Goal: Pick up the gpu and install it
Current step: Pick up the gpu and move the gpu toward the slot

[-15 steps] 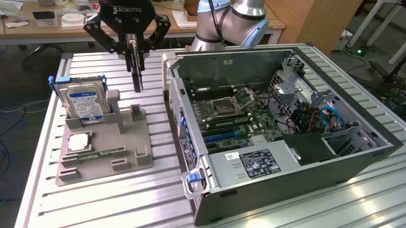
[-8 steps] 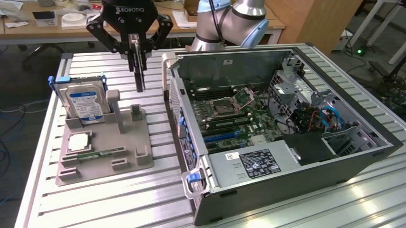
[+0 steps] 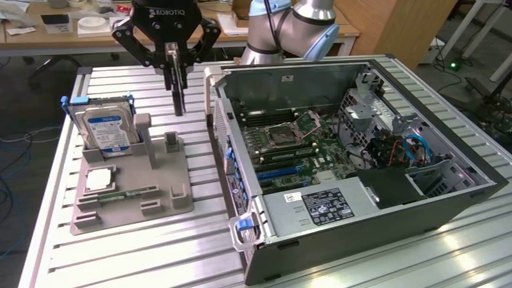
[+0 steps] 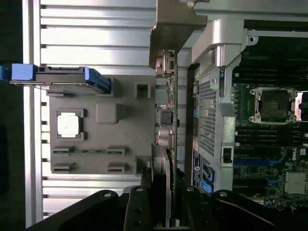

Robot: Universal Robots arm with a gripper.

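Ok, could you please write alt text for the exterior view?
The gripper holds the gpu vertically, in the air above the case-side rim of a gray parts holder. A hard drive stands in the holder; an open computer case lies at the exterior view's right.

The gpu (image 3: 179, 96) in the hand (image 3: 174, 69), above the table (image 3: 160, 252) between parts tray (image 3: 120, 210) and computer case (image 3: 352, 246)

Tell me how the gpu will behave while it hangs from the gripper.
The gpu looks stiff: it hangs straight below the gripper without sagging. Clamped only at its upper end, it could probably pivot if bumped. Its thin board with exposed parts is likely fragile against the metal computer case.
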